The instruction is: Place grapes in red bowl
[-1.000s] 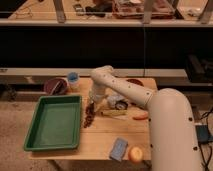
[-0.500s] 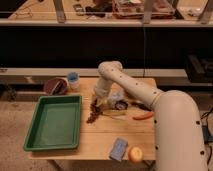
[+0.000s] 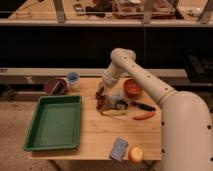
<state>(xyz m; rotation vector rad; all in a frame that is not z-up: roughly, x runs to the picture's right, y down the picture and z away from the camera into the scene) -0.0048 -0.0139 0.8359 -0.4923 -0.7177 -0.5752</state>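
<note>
— In the camera view, where were the grapes (image 3: 101,101)?

— At the gripper (image 3: 102,93), near the middle of the counter (image 3: 95,137). The jaws were pressed together on the top of the bunch. It ran down from them toward six o'clock, its long axis roughly twelve to six.

— Clear of the wood?

— Hard to say. The bunch was dark against the clutter below it, so it may have been just off the surface or brushing it.

— And the red bowl (image 3: 132,88)?

— At about three o'clock from the jaws, near but apart, by the counter's far edge. I judged that to be the relation that mattered. The carry would run sideways toward three o'clock, and there was only the one arm to do it.

— Anything in the way?

— A round greyish thing (image 3: 119,103) sat at about four o'clock, between the bunch and the bowl. A yellow banana-like item (image 3: 114,113) lay at five. A hanging bunch could have snagged on them if carried low.

— The surface and the room?

— A light wooden counter, with a green tray (image 3: 52,122) at eight o'clock and a maroon bowl (image 3: 54,86) at nine. Behind it stood dark shelving, and below was speckled floor.
</note>
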